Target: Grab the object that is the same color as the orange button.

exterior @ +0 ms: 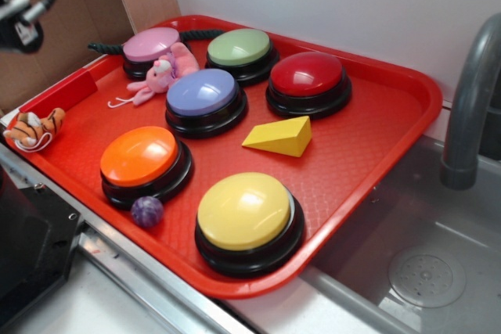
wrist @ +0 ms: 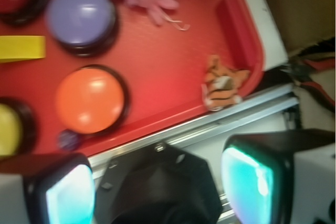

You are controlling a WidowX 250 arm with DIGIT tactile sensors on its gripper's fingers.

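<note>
Lying on tray rim [wrist: 251, 35], plush tiger [wrist: 222, 83] below open end effector [wrist: 157, 190].

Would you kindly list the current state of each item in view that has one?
gripper: open, holding nothing, off the tray's edge.
plush tiger: lying on the tray rim, ungrasped.
orange button: upright on the tray, untouched.
pink plush bunny: lying against the pink button.
yellow wedge block: resting flat, free of the buttons.
purple ball: resting beside the orange button.
</note>
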